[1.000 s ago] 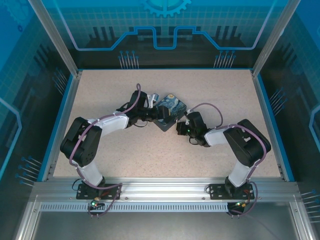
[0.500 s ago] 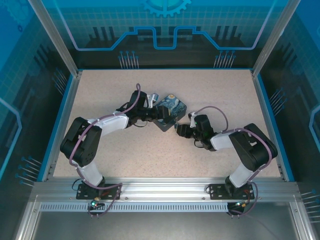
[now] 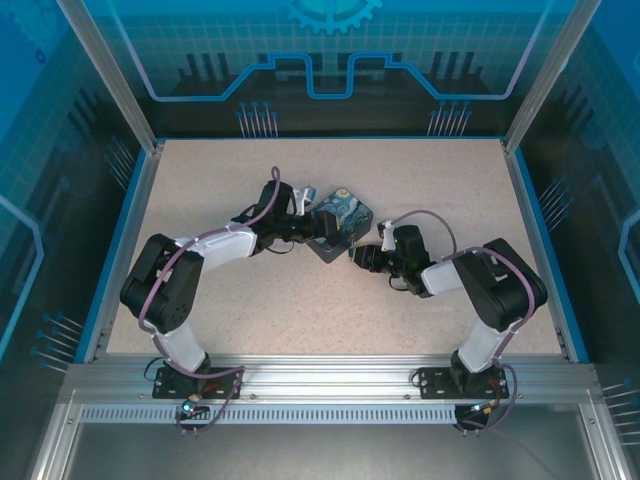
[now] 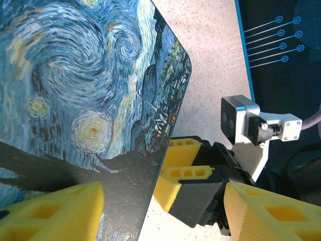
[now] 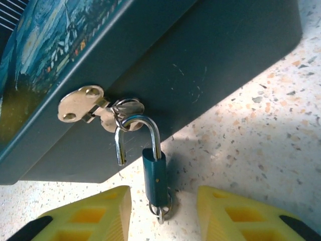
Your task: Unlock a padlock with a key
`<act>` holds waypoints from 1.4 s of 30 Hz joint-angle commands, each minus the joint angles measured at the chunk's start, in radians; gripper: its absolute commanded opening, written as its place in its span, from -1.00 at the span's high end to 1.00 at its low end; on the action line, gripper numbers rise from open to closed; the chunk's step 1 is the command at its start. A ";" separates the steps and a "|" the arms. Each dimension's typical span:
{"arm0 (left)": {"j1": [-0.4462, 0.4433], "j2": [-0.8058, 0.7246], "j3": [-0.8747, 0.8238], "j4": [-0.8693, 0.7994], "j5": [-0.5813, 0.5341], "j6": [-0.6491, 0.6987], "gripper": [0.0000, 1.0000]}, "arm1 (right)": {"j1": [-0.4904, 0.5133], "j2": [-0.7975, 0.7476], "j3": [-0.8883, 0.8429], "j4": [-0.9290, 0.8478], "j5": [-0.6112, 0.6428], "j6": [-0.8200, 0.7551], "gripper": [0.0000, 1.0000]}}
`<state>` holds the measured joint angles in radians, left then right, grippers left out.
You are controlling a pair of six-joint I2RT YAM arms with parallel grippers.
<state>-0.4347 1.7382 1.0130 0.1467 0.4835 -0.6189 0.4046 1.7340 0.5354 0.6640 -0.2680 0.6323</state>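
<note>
The padlock (image 5: 154,173) has a teal body and a silver shackle (image 5: 138,128). It hangs from the hasp (image 5: 83,103) of the swirl-printed tin (image 5: 200,55), and one shackle leg is out of the body. A small silver ring and the key's end (image 5: 160,210) stick out under the padlock. My right gripper (image 5: 163,216) is open, one yellow finger on each side of the padlock, touching nothing. My left gripper (image 4: 160,216) is open wide, one finger over the tin's lid (image 4: 75,75). From above, both grippers (image 3: 360,258) (image 3: 315,228) meet at the tin (image 3: 340,215).
The tin lies on the speckled table (image 3: 300,300) near its middle, one corner toward the arms. In the left wrist view the right gripper's fingers (image 4: 185,173) and its wrist camera (image 4: 241,120) sit close beside the tin's edge. Blue walls (image 3: 130,200) ring the table.
The right arm's wrist and forearm have shifted and turned while its gripper stayed at the tin's near corner. The left arm and the tin have not moved.
</note>
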 commanded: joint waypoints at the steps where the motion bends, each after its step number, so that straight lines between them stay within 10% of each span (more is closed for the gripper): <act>1: 0.015 0.006 -0.037 -0.055 -0.031 0.000 -0.32 | -0.013 0.042 0.028 0.029 -0.036 0.032 0.27; 20: 0.015 0.010 -0.039 -0.055 -0.036 0.001 -0.32 | -0.014 0.100 0.027 0.080 -0.070 0.063 0.81; 42: 0.012 -0.001 -0.069 -0.050 -0.039 -0.002 -0.32 | -0.009 -0.008 0.024 0.106 0.092 0.136 0.91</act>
<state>-0.4328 1.7321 0.9901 0.1856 0.4831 -0.6258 0.3965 1.7481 0.5404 0.7528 -0.2287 0.7475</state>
